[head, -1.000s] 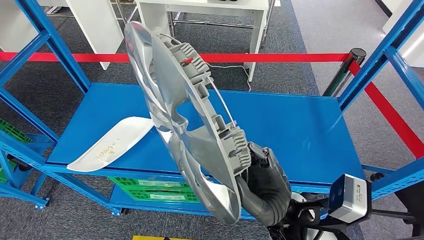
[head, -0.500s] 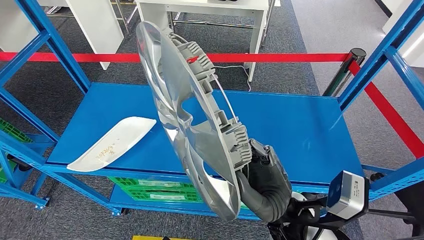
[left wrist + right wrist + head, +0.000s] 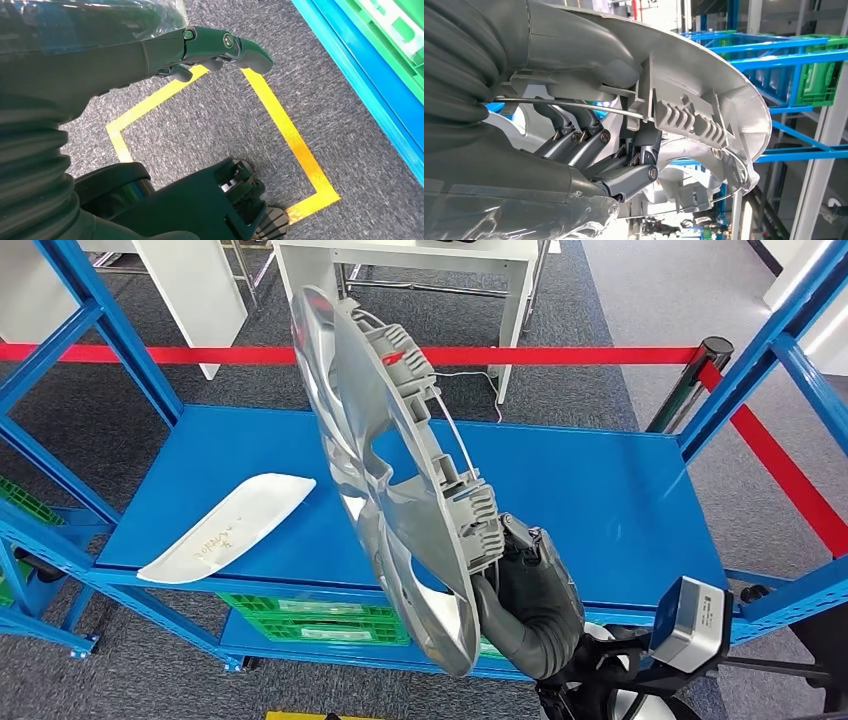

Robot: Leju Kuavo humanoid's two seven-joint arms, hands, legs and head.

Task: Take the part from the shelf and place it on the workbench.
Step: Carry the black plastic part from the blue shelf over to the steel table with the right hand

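Silver wheel-cover part (image 3: 390, 470), seemingly light, stiff and slick, held at its ribbed rim by the right hand (image 3: 525, 585); left hand (image 3: 220, 47) hangs empty, fingers loosely extended.

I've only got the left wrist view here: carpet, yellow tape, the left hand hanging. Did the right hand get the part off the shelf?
Observer: Yes. In the head view the right hand holds the silver wheel cover by its lower rim, lifted above the blue shelf.
Operator: How solid is the hold?
Observer: In the right wrist view its fingers reach through an opening in the cover and the thumb presses on the rim.
Operator: Anything left on the shelf?
Observer: A white curved panel lies near the shelf's front left edge.
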